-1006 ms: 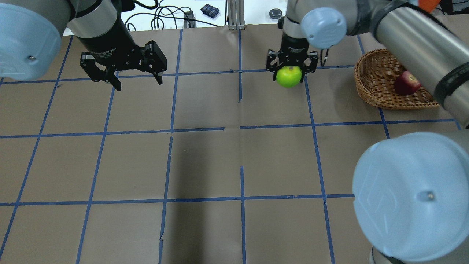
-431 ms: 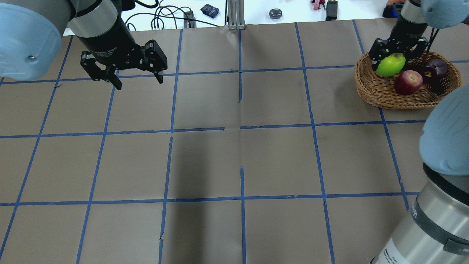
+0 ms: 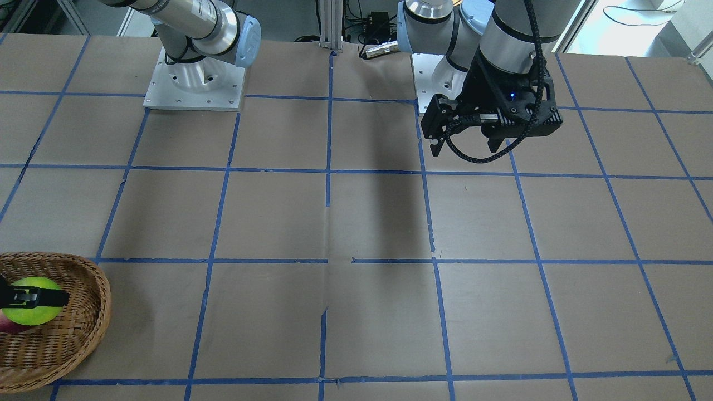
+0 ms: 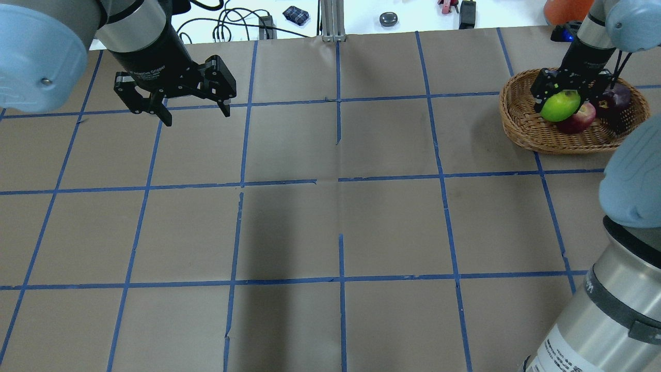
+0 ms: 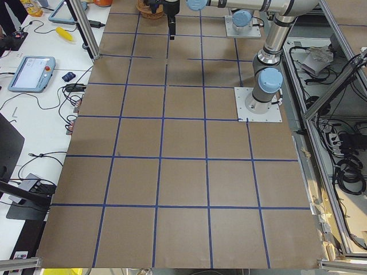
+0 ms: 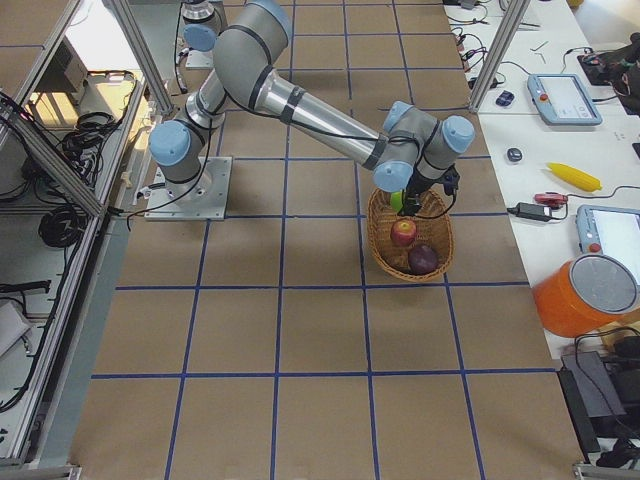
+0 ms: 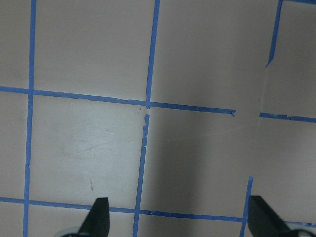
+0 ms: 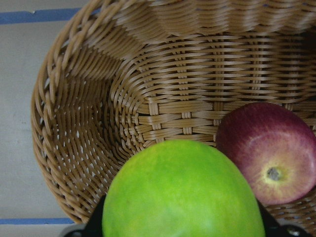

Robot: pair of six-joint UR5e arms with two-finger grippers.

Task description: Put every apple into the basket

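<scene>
Overhead exterior: my right gripper [image 4: 562,101] closed around green apple [image 4: 559,107], one finger on each side, holding it inside rim of basket [image 4: 519,121] at far right of table [image 4: 330,217]. Red apple [image 4: 584,118] lies in basket just beside green one; maroon apple [image 4: 618,95] in basket too, beyond red one. Right wrist view: green apple over woven floor, cannot tell if touching. My left gripper [image 4: 196,119] hangs over table, fingers spread wide, holding nothing, well apart from basket

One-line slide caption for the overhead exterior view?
The right gripper holds the green apple over the wicker basket containing the red apple and maroon apple; left gripper hangs open.
</scene>
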